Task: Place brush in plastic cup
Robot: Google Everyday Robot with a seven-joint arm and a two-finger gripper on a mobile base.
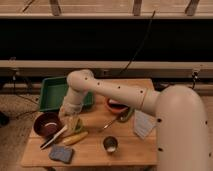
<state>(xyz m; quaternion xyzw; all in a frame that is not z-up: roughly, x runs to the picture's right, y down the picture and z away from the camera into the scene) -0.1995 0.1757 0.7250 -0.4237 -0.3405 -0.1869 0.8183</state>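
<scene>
The brush (54,137), with a white handle and a dark end, lies slanted on the table between the maroon bowl (46,124) and a yellow banana-shaped object (76,138). The light-green plastic cup (76,125) stands just right of the bowl and is partly hidden by my gripper. My gripper (69,119) hangs low over the cup's left side. It is close to the upper end of the brush.
A green tray (52,93) sits at the back left. A red bowl (117,106), a spoon (112,123) and a white card (144,124) lie to the right. A shiny metal cup (110,144) and a blue-grey sponge (61,153) sit near the front edge.
</scene>
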